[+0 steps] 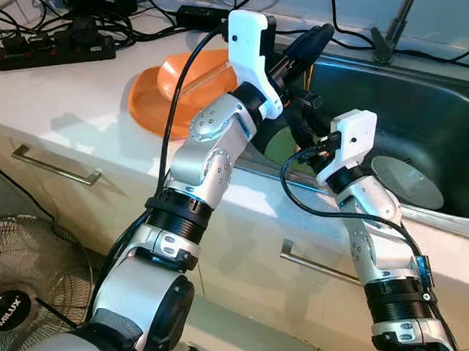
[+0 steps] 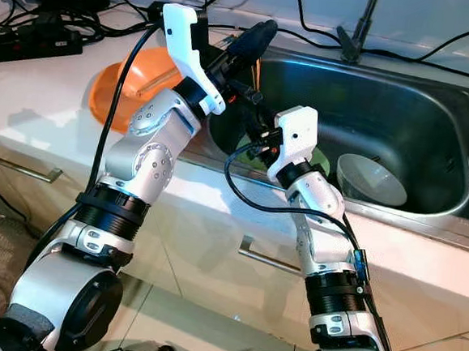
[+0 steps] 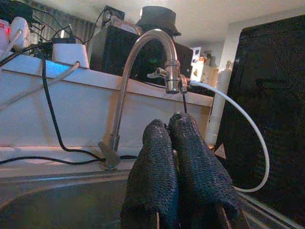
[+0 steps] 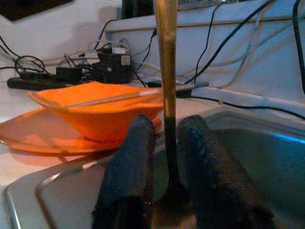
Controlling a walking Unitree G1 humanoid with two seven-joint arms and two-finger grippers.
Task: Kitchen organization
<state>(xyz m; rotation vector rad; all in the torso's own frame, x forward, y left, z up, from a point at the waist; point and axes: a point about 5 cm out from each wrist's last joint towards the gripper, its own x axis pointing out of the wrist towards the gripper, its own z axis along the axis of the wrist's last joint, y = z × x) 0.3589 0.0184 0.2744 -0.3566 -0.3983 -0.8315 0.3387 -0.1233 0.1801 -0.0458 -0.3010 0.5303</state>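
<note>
Floor fan (image 1: 10, 288), cut off at the frame edge, hub marked "MILUX". Orange bowl (image 1: 195, 76) on orange plate (image 1: 147, 99), countertop beside sink (image 2: 402, 115), partly hidden by left arm. Left gripper (image 3: 177, 157): fingers pressed together, holding a gold-stemmed utensil by its upper end, above the basin. Right gripper (image 4: 164, 157): fingers open around the same upright gold-stemmed utensil (image 4: 166, 71); its head hidden, type unclear. Pale bowl (image 2: 370, 180) in sink.

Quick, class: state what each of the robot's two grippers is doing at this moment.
Left gripper: shut, holding a utensil by its upper end, raised over the sink.
Right gripper: partly open around the same thin upright utensil handle at the sink's left edge.
</note>
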